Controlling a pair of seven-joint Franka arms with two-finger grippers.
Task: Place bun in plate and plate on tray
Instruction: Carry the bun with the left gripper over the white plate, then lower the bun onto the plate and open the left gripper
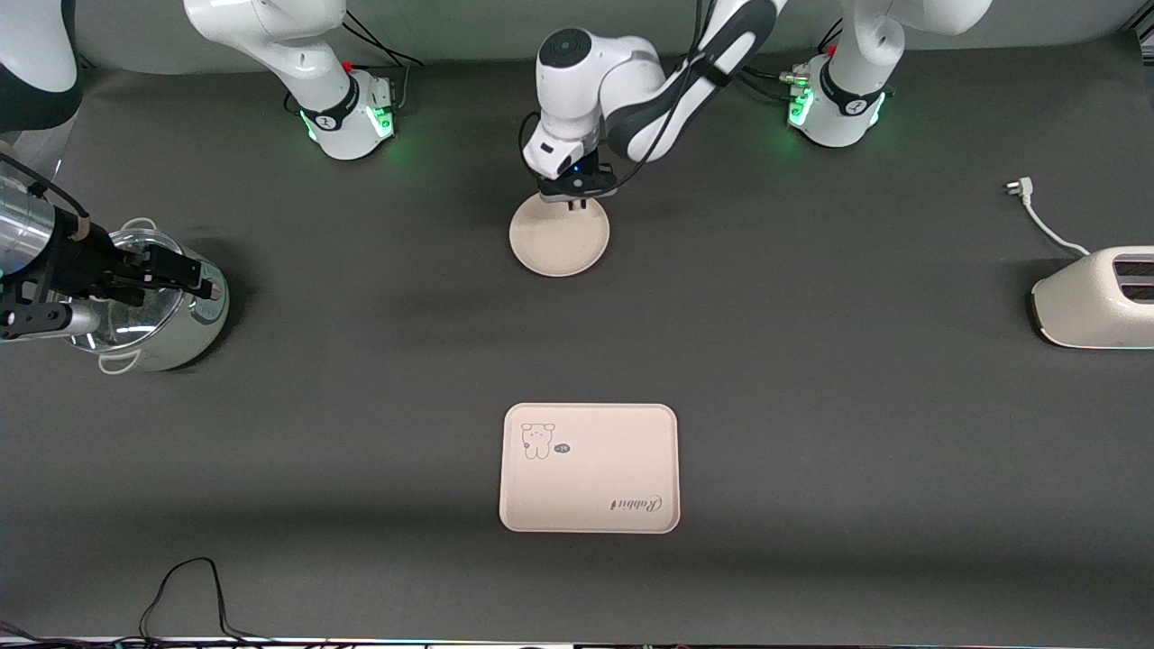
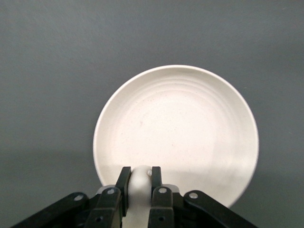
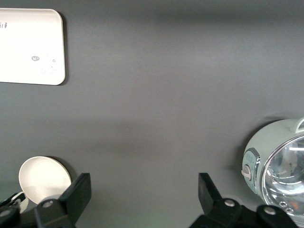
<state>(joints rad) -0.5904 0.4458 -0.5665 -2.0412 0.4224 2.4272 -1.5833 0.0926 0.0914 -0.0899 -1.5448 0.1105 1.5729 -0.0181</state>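
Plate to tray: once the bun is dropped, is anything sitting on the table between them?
Nothing visible. The left gripper holds the bun over the plate rim; only bare table lies between plate and tray. The pot and toaster sit at the table's ends.

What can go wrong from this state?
1. The left gripper is shut on the bun over the plate's rim, not its middle; released here, the bun might roll off onto the table.
2. The fingers hang well above that rim but could nudge the plate if lowered onto it.
3. The tray lies much nearer the front camera, so the plate faces a long carry and the loose bun may slide.

The right gripper waits open near the pot.
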